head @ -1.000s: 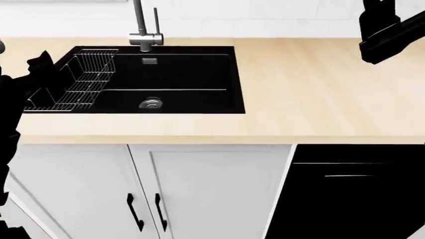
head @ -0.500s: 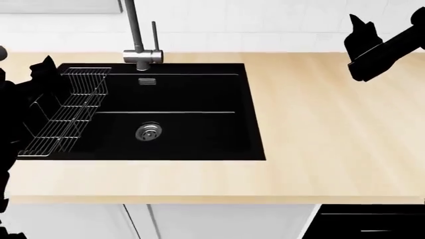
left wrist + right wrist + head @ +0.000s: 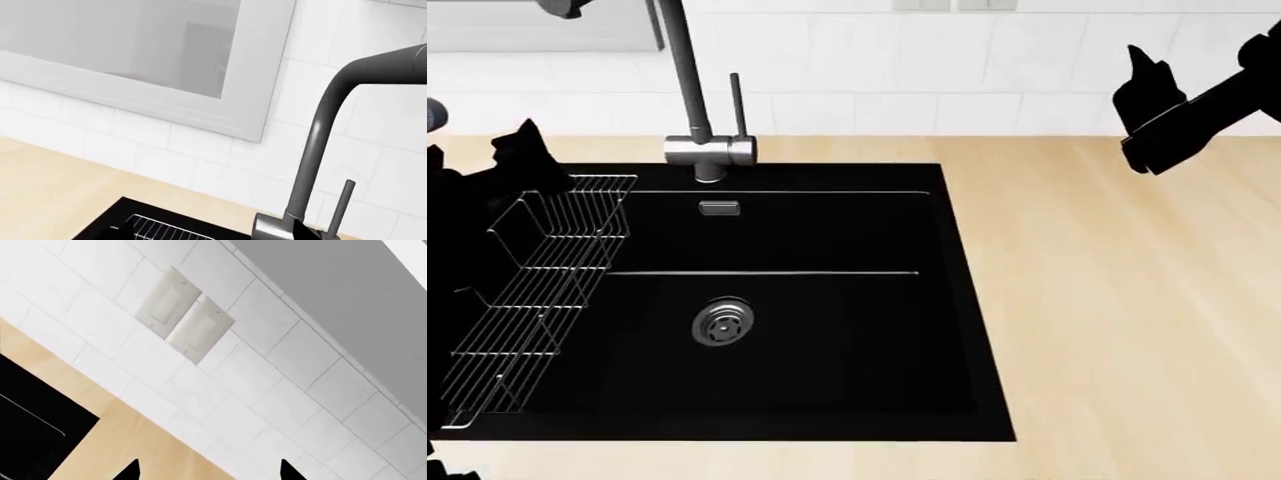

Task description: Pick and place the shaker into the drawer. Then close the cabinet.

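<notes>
Neither the small red shaker nor the wide white drawer appeared in any view — the step in hand was judged to be search, not grasp.

Head view showed the black rectangular sink basin set into the pale wood bench, a wire dish rack along the basin's left side, and a grey metal tap at the back edge. The left gripper hung as a dark silhouette over the rack end; the right gripper hung well apart over bare bench near the white tiled wall.

Jaws, right: two dark tips spread with only tile and bench between them — open, empty. Jaws, left: two dark tips barely showed in the wrist view, spread wide apart — open.

To do this step well: keep both arms raised clear of tap and rack, sweep the head along the bench until the shaker shows, and commit no arm before then.
</notes>
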Controlling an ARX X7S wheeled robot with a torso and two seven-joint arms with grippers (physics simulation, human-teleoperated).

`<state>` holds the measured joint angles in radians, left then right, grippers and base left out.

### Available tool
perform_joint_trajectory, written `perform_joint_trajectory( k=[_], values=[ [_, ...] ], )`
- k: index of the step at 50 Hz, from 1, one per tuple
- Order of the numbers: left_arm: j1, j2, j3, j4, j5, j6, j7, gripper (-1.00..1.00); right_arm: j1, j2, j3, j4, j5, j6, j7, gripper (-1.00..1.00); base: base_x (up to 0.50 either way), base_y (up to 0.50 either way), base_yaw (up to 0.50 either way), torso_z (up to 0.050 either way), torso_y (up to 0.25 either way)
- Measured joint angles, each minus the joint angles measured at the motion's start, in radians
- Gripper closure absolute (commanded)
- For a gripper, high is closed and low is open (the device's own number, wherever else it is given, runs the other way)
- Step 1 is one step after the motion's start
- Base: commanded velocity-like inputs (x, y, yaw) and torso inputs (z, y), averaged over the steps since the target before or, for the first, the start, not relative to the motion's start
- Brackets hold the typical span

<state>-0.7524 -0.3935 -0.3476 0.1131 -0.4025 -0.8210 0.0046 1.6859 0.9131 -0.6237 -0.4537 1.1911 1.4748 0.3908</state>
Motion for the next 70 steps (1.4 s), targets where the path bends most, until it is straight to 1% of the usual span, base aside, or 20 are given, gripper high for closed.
perform_joint_trajectory(
  k=[9,14,17,21,29,32,36,37,40,43,46,50,53,54,56,57,59,62,67,70],
  values=[
    [-0.022,-0.017,0.017,0.03,0.013,-0.028,-0.026,-1.0,-0.029,-0.012,0.026,0.03,0.077,0.023,0.085,-1.0,0.0,0.0,0.0,0.0,0.0],
    [-0.102,-0.049,0.041,0.109,0.016,-0.1,-0.059,-1.0,-0.051,-0.016,0.037,0.053,0.133,0.032,0.142,-1.0,0.0,0.0,0.0,0.0,0.0],
    [-0.198,-0.068,0.059,0.173,-0.009,-0.178,-0.067,-1.0,-0.064,-0.017,0.041,0.066,0.165,0.033,0.173,-1.0,0.0,0.0,0.0,0.0,0.0],
    [-0.388,-0.076,0.09,0.25,-0.068,-0.306,-0.07,-1.0,-0.08,-0.015,0.047,0.08,0.204,0.029,0.21,-1.0,0.0,0.0,0.0,0.0,0.0],
    [-0.783,-0.021,0.12,0.338,-0.205,-0.53,-0.082,-1.0,-0.113,-0.003,0.058,0.092,0.255,0.006,0.26,-1.0,0.0,0.0,0.0,0.0,0.0],
    [-0.873,-0.014,0.133,0.336,-0.227,-0.627,-0.12,-1.0,-0.123,0.005,0.061,0.095,0.269,-0.005,0.271,-1.0,0.0,0.0,0.0,0.0,0.003],
    [-0.971,-0.014,0.184,0.305,-0.265,-0.75,-0.144,-1.0,-0.135,0.014,0.065,0.099,0.287,-0.018,0.285,-1.0,0.0,0.0,0.0,0.004,0.0],
    [-0.984,-0.017,0.204,0.291,-0.285,-0.75,-0.148,-1.0,-0.138,0.017,0.065,0.1,0.291,-0.022,0.288,-1.0,0.0,0.0,0.0,0.01,0.0],
    [-1.026,-0.009,0.267,0.253,-0.267,-0.75,-0.129,-1.0,-0.147,0.024,0.067,0.101,0.302,-0.033,0.297,-1.0,0.0,0.0,0.0,0.011,0.0],
    [-1.09,0.02,0.309,0.203,-0.226,-0.677,-0.099,-1.0,-0.16,0.03,0.071,0.1,0.31,-0.046,0.305,-1.0,0.0,0.0,0.0,0.003,0.004],
    [-1.148,0.051,0.35,0.176,-0.188,-0.75,-0.089,-1.0,-0.176,0.037,0.074,0.097,0.316,-0.061,0.311,-1.0,0.0,0.0,0.0,0.008,0.0],
    [-1.19,0.076,0.43,0.135,-0.146,-0.75,-0.069,-1.0,-0.199,0.051,0.079,0.091,0.326,-0.083,0.319,-1.0,0.0,0.0,0.0,0.014,0.003],
    [-1.264,0.106,0.472,-0.012,-0.117,-0.737,-0.016,-1.0,-0.222,0.063,0.086,0.083,0.333,-0.101,0.326,-1.0,0.0,0.0,0.0,0.012,0.0],
    [-1.295,0.124,0.49,-0.101,-0.094,-0.665,0.011,-1.0,-0.23,0.066,0.089,0.08,0.336,-0.106,0.329,-1.0,0.0,0.0,0.0,0.0,0.0],
    [-1.352,0.149,0.528,-0.271,-0.082,-0.581,0.055,-1.0,-0.244,0.073,0.094,0.074,0.342,-0.116,0.336,-1.0,0.0,0.0,0.0,0.005,0.0],
    [-1.376,0.163,0.555,-0.36,-0.078,-0.514,0.075,-1.0,-0.25,0.075,0.096,0.071,0.346,-0.121,0.339,-1.0,0.0,0.0,0.0,0.0,0.0],
    [-1.416,0.19,0.619,-0.526,-0.083,-0.397,0.107,-1.0,-0.259,0.08,0.099,0.066,0.356,-0.127,0.347,-1.0,0.0,0.0,0.0,0.005,0.0],
    [-1.465,0.242,0.719,-0.736,-0.136,-0.24,0.147,-1.0,-0.268,0.087,0.104,0.059,0.374,-0.133,0.364,-1.0,0.0,0.0,0.0,0.0,0.0],
    [-1.536,0.292,0.9,-0.996,-0.198,-0.056,0.151,-1.0,-0.279,0.1,0.111,0.047,0.417,-0.14,0.398,-1.0,0.0,0.0,0.0,0.0,0.0],
    [-1.577,0.301,0.979,-1.075,-0.212,-0.023,0.17,-1.0,-0.284,0.11,0.115,0.043,0.444,-0.143,0.42,-1.0,0.0,0.0,0.0,0.008,0.0]
  ],
)
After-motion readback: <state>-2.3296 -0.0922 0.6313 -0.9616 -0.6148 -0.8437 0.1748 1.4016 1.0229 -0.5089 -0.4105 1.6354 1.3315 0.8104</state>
